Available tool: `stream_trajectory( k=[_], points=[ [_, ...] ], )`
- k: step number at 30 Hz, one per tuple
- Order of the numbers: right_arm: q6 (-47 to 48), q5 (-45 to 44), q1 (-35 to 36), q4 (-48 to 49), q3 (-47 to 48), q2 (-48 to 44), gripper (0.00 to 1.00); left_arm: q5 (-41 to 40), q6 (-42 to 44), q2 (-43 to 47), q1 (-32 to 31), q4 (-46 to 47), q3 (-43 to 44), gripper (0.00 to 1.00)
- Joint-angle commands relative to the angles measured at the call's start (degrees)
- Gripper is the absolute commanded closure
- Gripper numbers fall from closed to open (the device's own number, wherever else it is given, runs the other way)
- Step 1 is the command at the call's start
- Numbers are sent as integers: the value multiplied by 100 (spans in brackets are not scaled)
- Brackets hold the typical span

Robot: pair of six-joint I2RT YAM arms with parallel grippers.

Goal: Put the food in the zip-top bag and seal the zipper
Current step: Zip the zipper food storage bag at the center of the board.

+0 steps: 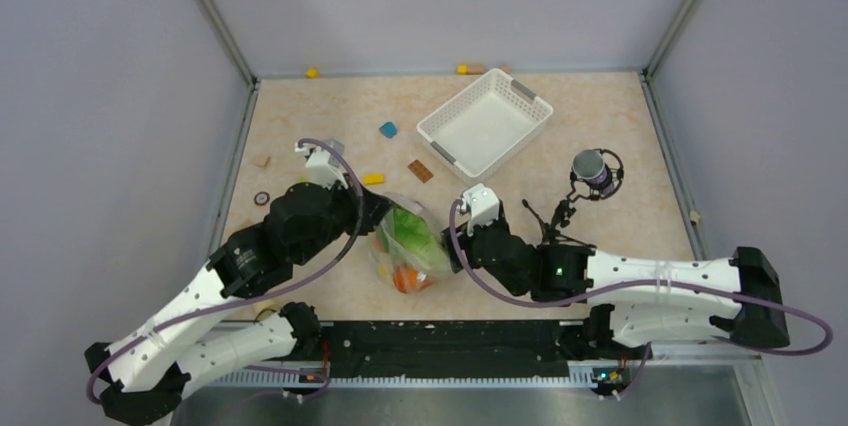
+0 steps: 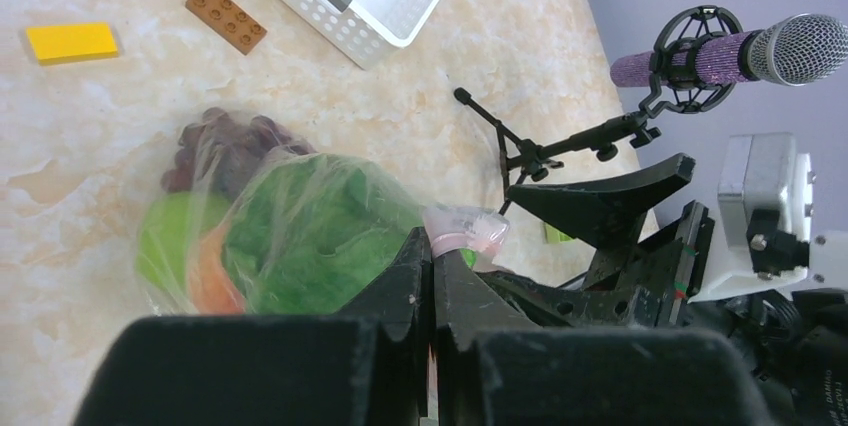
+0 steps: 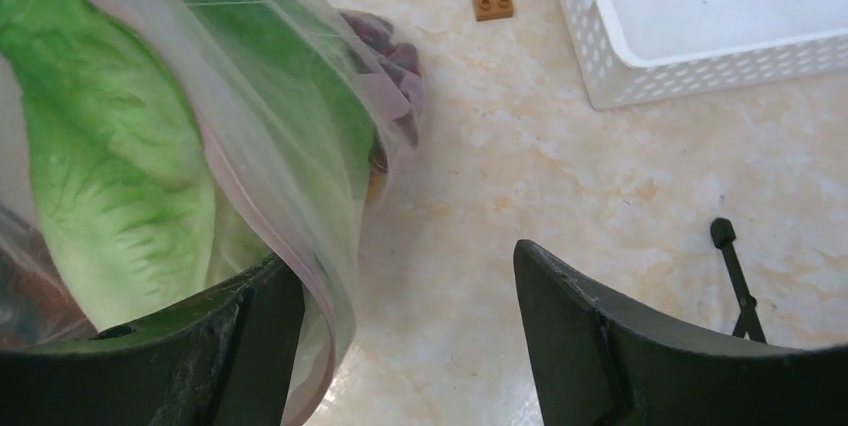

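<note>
The clear zip-top bag [image 1: 408, 246] lies between the arms with green lettuce [image 1: 410, 231], the dark grape bunch [image 2: 215, 146] and an orange-red fruit [image 1: 404, 279] inside. My left gripper [image 2: 433, 246] is shut on the pinkish zipper strip [image 2: 465, 231] at the bag's mouth. My right gripper [image 3: 405, 281] is open beside the bag, its left finger [image 3: 255, 321] against the bag's pink edge [image 3: 250, 186], nothing between the jaws. The lettuce [image 3: 110, 156] fills the left of the right wrist view.
A white slotted basket [image 1: 485, 123] stands behind the bag. A microphone on a small stand [image 1: 596, 172] is at the right. A brown block [image 1: 421, 171], a yellow block [image 1: 373, 179], a blue block [image 1: 388, 129] and other small pieces lie on the table.
</note>
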State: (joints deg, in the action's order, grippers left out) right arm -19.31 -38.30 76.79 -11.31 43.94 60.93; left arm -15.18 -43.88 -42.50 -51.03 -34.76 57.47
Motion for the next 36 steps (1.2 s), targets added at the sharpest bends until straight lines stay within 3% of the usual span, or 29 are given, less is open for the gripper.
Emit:
stream_trajectory(
  k=[1,5,9,14,22,27,31,36],
  points=[
    [-685,-992,43,-1329,601,288,29,-392,142,250,22,244,-15,100],
    [-1117,-2166,40,-1766,937,341,35,-415,175,302,21,187,-59,100],
    [-849,-2569,44,-1231,1029,277,38,-389,196,301,23,163,-87,100],
    [632,-1628,40,843,569,51,40,-320,222,282,22,168,-111,100],
    [720,-347,13,863,682,432,48,-203,232,403,22,254,-219,100],
    [639,130,-31,920,802,714,68,-74,330,442,22,255,-269,100],
    [602,93,-37,1075,1027,829,97,421,449,375,22,516,-319,100],
    [136,-132,-43,1468,1255,855,100,637,448,120,22,812,-290,100]
  ],
)
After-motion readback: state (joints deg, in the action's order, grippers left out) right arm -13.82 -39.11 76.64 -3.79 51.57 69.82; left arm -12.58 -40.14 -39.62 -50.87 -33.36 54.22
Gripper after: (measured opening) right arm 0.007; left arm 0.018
